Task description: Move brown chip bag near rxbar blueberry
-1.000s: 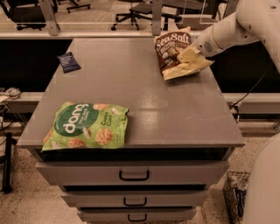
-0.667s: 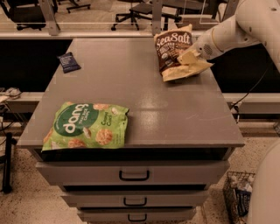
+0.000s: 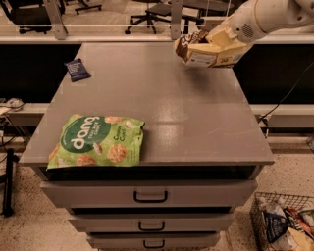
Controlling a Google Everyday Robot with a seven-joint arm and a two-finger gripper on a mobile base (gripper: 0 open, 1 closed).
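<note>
Chip bag (image 3: 201,55) now lifted off tabletop (image 3: 162,112), tipped sideways at 1 o'clock. Gripper (image 3: 223,41) jaws clamped on it. Blue bar (image 3: 77,69) at 10 o'clock, well apart; leftward carry remains.

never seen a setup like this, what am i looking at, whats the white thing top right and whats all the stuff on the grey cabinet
There is one picture, from a single camera looking down at a grey drawer cabinet from its front. Where the camera is mounted is not known. The white thing is a robot arm reaching in from the upper right. At its tip is a two-finger gripper, closed on the brown chip bag. It holds the bag tilted, apparently just above the far right corner. The small dark blue blueberry rxbar lies at the far left edge, and a green dang bag lies flat at the front left. A wire basket sits on the floor at the lower right.
</note>
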